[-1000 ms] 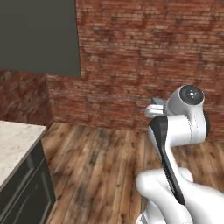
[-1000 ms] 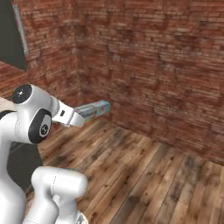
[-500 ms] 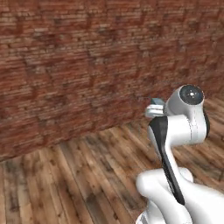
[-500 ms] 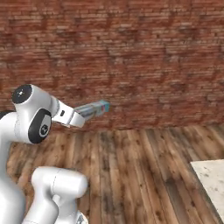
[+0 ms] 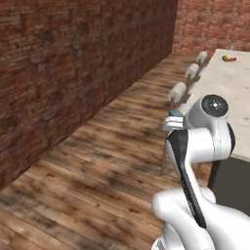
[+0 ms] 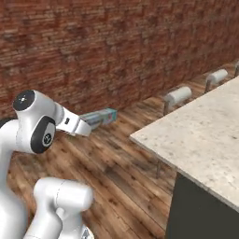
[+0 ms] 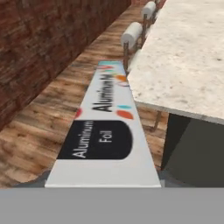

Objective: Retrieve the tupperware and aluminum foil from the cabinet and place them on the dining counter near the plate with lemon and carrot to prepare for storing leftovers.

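The gripper (image 6: 88, 125) has its jaws clamped on the aluminum foil box (image 7: 107, 127), long axis pointing straight ahead off the hand, and the dining counter (image 6: 205, 135) edge lies just to its right, plate end far down the counter.

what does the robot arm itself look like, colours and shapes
The arm is glossy white with rounded, bulbous links. Its joints carry dark grey round caps, one with a small light mark at its centre, and a dark curved band runs down one link. Toward the gripper the wrist narrows into a white, boxy, angular piece with a small dark spot.
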{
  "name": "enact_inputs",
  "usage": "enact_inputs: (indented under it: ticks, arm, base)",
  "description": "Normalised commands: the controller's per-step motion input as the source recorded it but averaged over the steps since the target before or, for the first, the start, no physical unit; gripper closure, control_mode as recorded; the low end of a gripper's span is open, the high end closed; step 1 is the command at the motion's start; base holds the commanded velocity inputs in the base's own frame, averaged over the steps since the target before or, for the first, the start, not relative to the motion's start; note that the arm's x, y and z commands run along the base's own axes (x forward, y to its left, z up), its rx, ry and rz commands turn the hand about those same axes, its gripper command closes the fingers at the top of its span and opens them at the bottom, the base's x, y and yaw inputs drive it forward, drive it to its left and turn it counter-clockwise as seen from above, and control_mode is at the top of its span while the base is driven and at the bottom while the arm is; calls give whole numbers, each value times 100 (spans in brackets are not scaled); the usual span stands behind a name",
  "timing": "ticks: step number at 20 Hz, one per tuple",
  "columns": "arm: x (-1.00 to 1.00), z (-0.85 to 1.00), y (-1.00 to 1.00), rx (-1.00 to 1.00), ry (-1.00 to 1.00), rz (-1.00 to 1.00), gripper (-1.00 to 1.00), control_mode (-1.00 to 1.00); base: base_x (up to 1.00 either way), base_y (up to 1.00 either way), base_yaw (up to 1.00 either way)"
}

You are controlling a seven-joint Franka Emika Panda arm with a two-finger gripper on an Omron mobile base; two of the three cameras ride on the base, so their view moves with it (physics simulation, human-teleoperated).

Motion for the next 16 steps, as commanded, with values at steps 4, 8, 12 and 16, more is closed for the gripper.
enact_inputs:
  ticks: [4, 8, 12, 16]
  arm:
    - [0, 0, 0, 0, 0, 0, 100, 100]
    - [0, 0, 0, 0, 0, 0, 100, 100]
    - [0, 0, 0, 0, 0, 0, 100, 100]
    - [0, 0, 0, 0, 0, 0, 100, 100]
  base:
    - [8, 78, -76]
    - [23, 98, -64]
    - [50, 100, -48]
    - [66, 100, -43]
